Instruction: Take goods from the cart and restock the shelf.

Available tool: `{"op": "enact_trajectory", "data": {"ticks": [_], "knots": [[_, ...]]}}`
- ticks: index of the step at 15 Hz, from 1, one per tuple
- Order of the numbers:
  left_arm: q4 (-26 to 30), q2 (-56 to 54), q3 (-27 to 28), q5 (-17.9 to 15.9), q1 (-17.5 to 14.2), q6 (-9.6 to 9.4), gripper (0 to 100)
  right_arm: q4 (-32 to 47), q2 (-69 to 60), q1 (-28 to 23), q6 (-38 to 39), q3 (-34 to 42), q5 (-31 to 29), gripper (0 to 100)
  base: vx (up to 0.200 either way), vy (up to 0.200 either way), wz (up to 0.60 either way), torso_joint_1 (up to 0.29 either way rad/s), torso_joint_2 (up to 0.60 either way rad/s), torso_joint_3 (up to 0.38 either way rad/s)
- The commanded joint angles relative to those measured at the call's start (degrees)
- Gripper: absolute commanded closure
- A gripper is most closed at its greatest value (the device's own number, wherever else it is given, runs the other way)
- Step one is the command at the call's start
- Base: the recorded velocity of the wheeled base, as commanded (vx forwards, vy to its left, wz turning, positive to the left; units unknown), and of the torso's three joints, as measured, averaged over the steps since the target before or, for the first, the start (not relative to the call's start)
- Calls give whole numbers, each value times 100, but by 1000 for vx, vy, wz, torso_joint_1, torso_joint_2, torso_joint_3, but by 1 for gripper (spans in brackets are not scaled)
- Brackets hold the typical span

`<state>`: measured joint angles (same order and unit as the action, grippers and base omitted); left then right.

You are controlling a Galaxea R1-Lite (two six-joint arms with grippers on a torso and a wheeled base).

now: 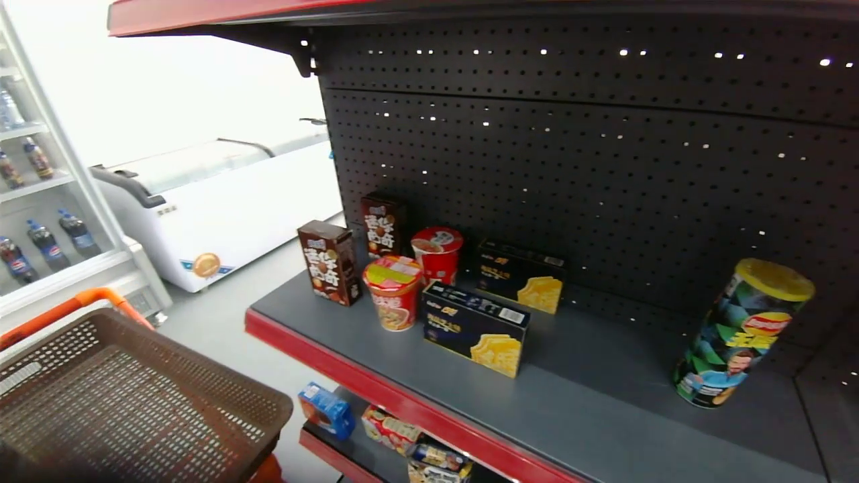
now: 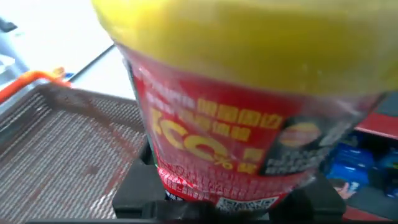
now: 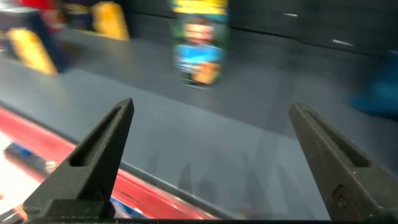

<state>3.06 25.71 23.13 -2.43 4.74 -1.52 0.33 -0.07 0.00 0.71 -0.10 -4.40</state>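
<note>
while the left end effector (image 2: pixel 224 202) is clamping a red cup (image 2: pixel 217 137) by its narrower base, the cup's long axis is running from the dark fingers (image 2: pixel 134 190) out to its yellow lid (image 2: pixel 249 37), which is pointing away from them; whether the cup is standing truly upright is not something the views are settling. the cup is hanging near the brown mesh cart basket (image 2: pixel 62 143), with nothing under it touching it. the right end effector (image 3: pixel 211 162) is keeping its two fingers (image 3: pixel 93 155) spread wide, gripping nothing and touching nothing, and is hovering by the red front edge of the grey shelf (image 1: pixel 604 402), facing a chip can (image 1: pixel 741 335). that can is standing upright, its own yellow cap on top, well apart from the other goods. toward the shelf's left end, two brown boxes (image 1: pixel 329 263) are standing upright, two noodle cups (image 1: pixel 394 293) are sitting just beside them, and two dark blue boxes (image 1: pixel 475 327) are lying on their long sides, one behind the other.
</note>
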Motion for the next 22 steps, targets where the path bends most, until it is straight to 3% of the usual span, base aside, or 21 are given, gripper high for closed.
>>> {"op": "enact_trajectory", "data": {"ticks": [1,9,22], "knots": [[-7,48,17,-4,9,3,100,2,7,0,0,1,1,0,0,0,-600,7,-2,17],[2,31,-27,5,0,21,100,2,7,0,0,1,1,0,0,0,-600,3,2,2],[2,4,-247,-12,9,38,100,2,7,0,-9,1,1,0,0,0,-46,1,0,0]]}}
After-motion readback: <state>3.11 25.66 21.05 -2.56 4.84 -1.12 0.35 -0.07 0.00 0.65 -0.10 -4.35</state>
